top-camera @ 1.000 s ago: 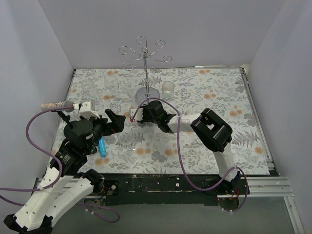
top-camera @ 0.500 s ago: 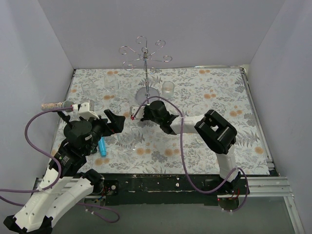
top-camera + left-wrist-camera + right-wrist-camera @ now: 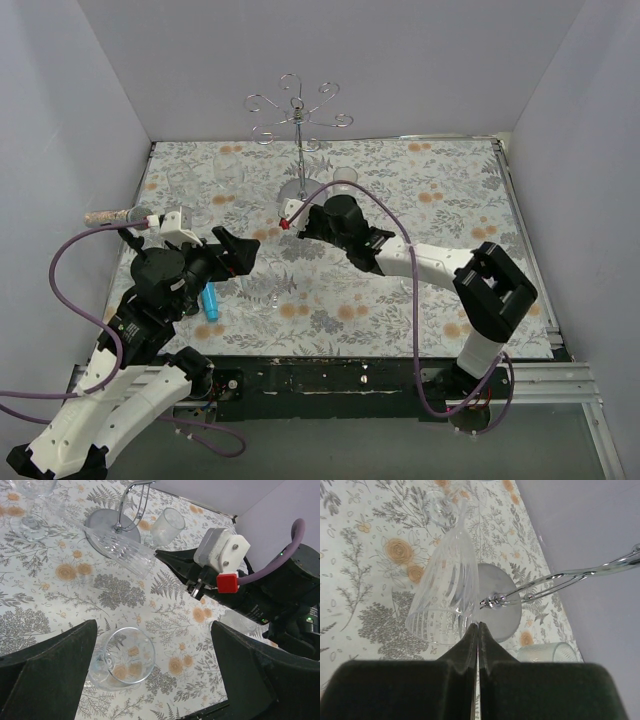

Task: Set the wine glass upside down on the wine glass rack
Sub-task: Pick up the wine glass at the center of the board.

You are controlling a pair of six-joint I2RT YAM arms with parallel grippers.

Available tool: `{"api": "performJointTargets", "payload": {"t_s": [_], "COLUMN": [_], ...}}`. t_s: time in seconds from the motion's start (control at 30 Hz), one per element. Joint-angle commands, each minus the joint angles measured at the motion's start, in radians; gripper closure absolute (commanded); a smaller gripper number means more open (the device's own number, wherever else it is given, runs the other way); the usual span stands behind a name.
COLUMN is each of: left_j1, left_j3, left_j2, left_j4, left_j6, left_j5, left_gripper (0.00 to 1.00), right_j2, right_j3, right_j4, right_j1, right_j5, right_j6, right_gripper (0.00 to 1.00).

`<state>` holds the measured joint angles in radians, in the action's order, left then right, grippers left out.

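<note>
Wine glass (image 3: 117, 547) now clamped in right end effector (image 3: 478, 626), nearer the rack (image 3: 299, 140); left end effector (image 3: 154, 625) stays wide.

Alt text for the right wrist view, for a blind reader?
The right gripper, shut, pinches the rim of a ribbed wine glass whose stem points away over the floral table. Beside it: the wine glass rack's round base and pole.

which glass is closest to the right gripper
The ribbed flute, tilted, its rim pinched in the right gripper. The tumbler and the round-bowled glass sit farther off.
</note>
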<state>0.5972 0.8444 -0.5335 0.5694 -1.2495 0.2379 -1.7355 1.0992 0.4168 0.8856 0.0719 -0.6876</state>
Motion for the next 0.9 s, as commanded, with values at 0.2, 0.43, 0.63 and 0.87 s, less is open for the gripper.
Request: {"api": "performJointTargets", "payload": {"t_s": [0.2, 0.43, 0.63, 0.87], "left_j1": [-0.004, -0.005, -0.005, -0.005], "left_j3": [0.047, 0.065, 0.076, 0.093], "left_j2": [-0.014, -0.062, -0.128, -0.243], "left_j4": [-0.014, -0.017, -0.031, -0.071], "left_j6": [-0.016, -0.004, 0.010, 0.035], "left_j5": [-0.048, -0.049, -0.031, 0.029], "left_gripper": [0.02, 0.02, 0.02, 0.02], "right_j2": [0.212, 0.339, 0.430, 0.493], "right_j3": [-0.055, -0.075, -0.090, -0.104], "right_j4": [-0.248, -0.371, -0.464, -0.512], "right_j1": [-0.049, -0.146, -0.223, -0.267], "right_j5": [-0.142, -0.290, -0.391, -0.448], "right_j6": [0.218, 0.312, 0.352, 0.378], "right_gripper": [0.99, 0.99, 0.99, 0.99]}}
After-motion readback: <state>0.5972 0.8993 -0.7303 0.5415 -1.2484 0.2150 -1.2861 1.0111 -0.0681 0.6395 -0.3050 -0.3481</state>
